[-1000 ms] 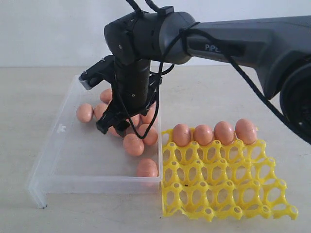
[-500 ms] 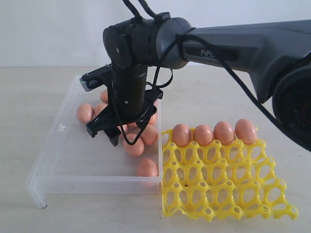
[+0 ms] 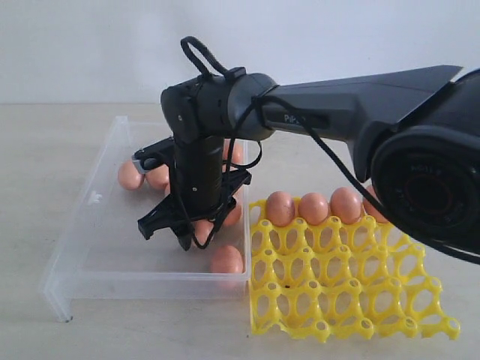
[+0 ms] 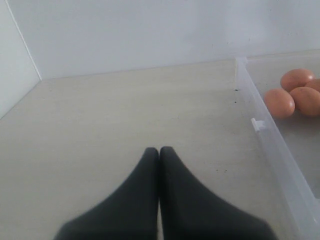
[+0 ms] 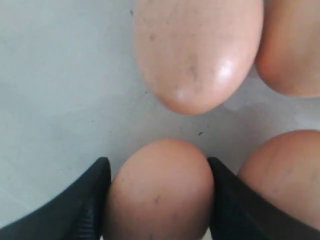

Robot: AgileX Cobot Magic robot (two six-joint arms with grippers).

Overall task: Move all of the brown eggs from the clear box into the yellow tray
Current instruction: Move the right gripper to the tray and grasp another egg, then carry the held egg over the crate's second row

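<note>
**Exterior view.** The clear box [image 3: 112,247] lies on the desk [image 3: 45,150]. The yellow tray [image 3: 337,300] sits just beside the box, against the wall opposite the one with the latch tab. The right hand [image 3: 176,232] reaches down inside the box near that same wall, its fingertips close to the floor among the brown eggs [image 3: 130,175]. Several of these lie loose in the box. Two rest towards the far end on the tab side, one [image 3: 226,259] sits alone by the near wall, and others are half hidden behind the arm. Four more eggs [image 3: 313,208] fill the tray's far row, and the one farthest from the box is partly covered by the arm.

**Left wrist view.** The left hand [image 4: 159,152] hangs over bare desk [image 4: 125,110] outside the box, on its latch-tab side. Its two fingers are pressed flat together with nothing between them. Beyond the box wall [image 4: 265,145], a small cluster of eggs [image 4: 279,102] rests on the box floor.

**Right wrist view.** The right hand [image 5: 159,165] has a finger [image 5: 85,200] on either side of a brown egg [image 5: 160,195]. Both fingers lie against its flanks, so it is gripped. The egg sits low over the box floor [image 5: 60,90]. Three neighbouring eggs lie near it, one [image 5: 197,50] just beyond its tip and apart from it.
</note>
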